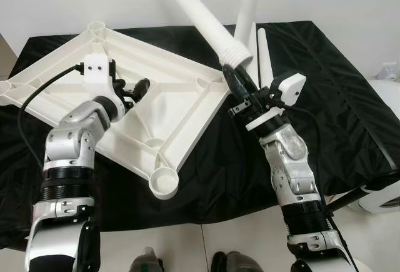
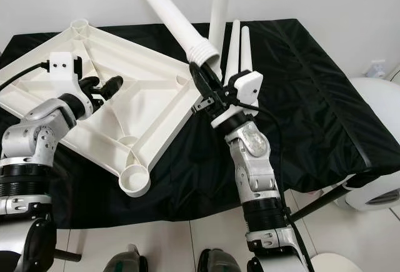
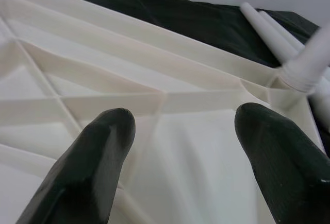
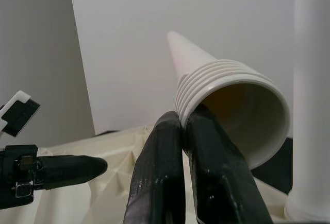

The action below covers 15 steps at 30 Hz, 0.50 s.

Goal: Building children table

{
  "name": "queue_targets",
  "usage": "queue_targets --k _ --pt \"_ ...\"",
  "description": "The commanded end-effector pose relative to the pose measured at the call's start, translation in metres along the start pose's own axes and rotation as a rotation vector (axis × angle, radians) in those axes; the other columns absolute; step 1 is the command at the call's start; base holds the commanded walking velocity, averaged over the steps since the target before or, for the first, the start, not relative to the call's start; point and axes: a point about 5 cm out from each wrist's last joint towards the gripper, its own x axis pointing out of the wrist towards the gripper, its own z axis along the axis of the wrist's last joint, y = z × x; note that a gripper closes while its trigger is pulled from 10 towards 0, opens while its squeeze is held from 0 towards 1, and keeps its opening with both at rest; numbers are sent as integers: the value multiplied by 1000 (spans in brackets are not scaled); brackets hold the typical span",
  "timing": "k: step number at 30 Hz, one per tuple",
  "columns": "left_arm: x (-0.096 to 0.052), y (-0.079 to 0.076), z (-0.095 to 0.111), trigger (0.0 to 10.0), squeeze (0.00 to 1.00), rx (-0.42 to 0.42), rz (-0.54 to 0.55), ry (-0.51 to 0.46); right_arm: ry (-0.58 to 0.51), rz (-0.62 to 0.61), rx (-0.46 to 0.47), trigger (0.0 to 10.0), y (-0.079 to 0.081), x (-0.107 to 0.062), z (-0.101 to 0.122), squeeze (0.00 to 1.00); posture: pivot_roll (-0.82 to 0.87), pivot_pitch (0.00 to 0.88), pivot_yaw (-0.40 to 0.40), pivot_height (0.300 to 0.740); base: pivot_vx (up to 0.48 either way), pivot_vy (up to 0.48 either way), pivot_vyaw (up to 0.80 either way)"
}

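Black cloth [image 1: 350, 97] covers the bench; upturned tabletop [image 1: 169, 106] lies on it. Left gripper [image 3: 180, 131] spread wide over its ribs. Right gripper [image 4: 193, 147] pinches threaded rim of leg [image 1: 200, 19] beside far corner. Light, stiff, slick plastic; grip near threads.

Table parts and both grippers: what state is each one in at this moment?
Tabletop: upside down on the black cloth, ribs facing up.
Held leg: lifted and tilted, threaded open end pinched at the rim.
Fitted leg: standing upright at the tabletop's corner.
Spare legs: lying loose on the cloth.
Right gripper: shut on the held leg.
Left gripper: open, over the tabletop's underside.
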Motion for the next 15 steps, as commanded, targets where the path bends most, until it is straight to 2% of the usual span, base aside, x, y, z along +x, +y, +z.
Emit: queue_targets --k 1,2,4,5,7,8,9,10,11,15 --pt "-2 -5 -1 10000 1000 -45 -25 -14 0 6 -8 10000 2 -2 2 0 37 2 -7 740 0 0 0" --pt "-2 -5 -1 10000 1000 -45 -25 -14 0 6 -8 10000 2 -2 2 0 37 2 -7 740 0 0 0" --pt "-2 -14 -3 10000 1000 -117 -63 -35 18 3 -8 10000 2 -4 -2 0 37 0 -7 740 0 0 0" --pt "-2 -14 -3 10000 1000 -117 -63 -35 18 3 -8 10000 2 -4 -2 0 37 0 -7 740 0 0 0" --pt "0 -25 -2 10000 1000 -178 -85 -62 39 15 4 10000 3 -6 -7 0 39 0 -11 740 0 0 0" --pt "0 -25 -2 10000 1000 -178 -85 -62 39 15 4 10000 3 -6 -7 0 39 0 -11 740 0 0 0" --pt "2 -31 0 10000 1000 -220 -108 -77 55 29 11 10000 4 -7 -11 0 40 0 -12 740 0 0 0" --pt "3 -36 1 10000 953 -253 -127 -87 67 41 16 10000 5 -8 -13 0 40 0 -13 740 0 0 0" --pt "3 -39 3 10000 0 -286 -147 -98 77 52 23 10000 5 -9 -15 0 42 0 -17 740 0 0 0" --pt "3 -45 8 10000 0 -376 -200 -110 97 85 40 10000 6 -13 -18 0 46 0 -20 740 0 0 0"
